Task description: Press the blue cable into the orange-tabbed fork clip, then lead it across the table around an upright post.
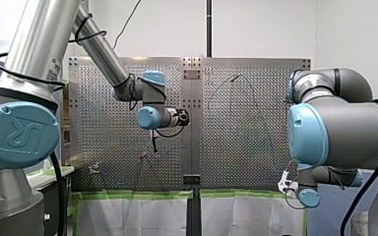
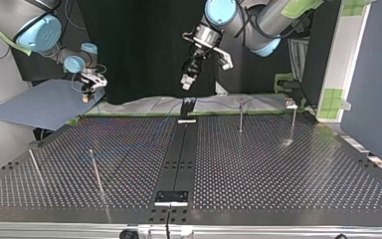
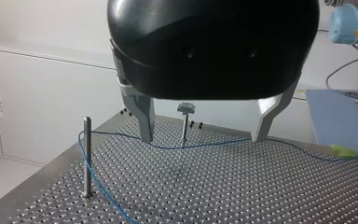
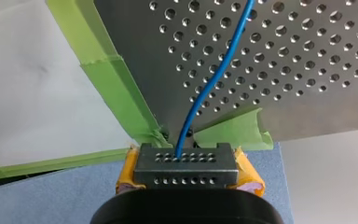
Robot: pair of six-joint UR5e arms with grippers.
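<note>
my left tool [image 3: 201, 139] hangs above the perforated tabletop [image 3: 242, 186] with its two metal fingers [image 3: 144, 116] spread wide and nothing between them. the blue cable [image 3: 214, 144] lies on the tabletop below those fingertips and passes from one side to the other. beside one finger stands an upright post [image 3: 87, 156]; the cable bends around it there and runs back toward the camera. ahead of the tool, between the fingers, stands a thin stem with a flat head [image 3: 185, 122], and the cable passes at its foot; whether they touch i cannot tell.

in the top view my left tool [image 2: 186, 82] hangs in the upper middle of the frame, above the far edge of the tabletop [image 2: 278, 174]. my right tool [image 2: 85, 97] is in the upper left of the frame, off the tabletop's corner and over a blue-grey sheet [image 2: 40, 104].

the right wrist view shows my right tool [image 4: 185, 165] closed narrow on the cable [image 4: 209, 86]. its yellow pads [image 4: 249, 175] flank a small metal block with rows of holes [image 4: 186, 169], and the cable comes out at that block. from there the cable runs ahead of the tool, over the tabletop's edge and on across the holes. strips of green tape [image 4: 116, 88] line that edge.
</note>
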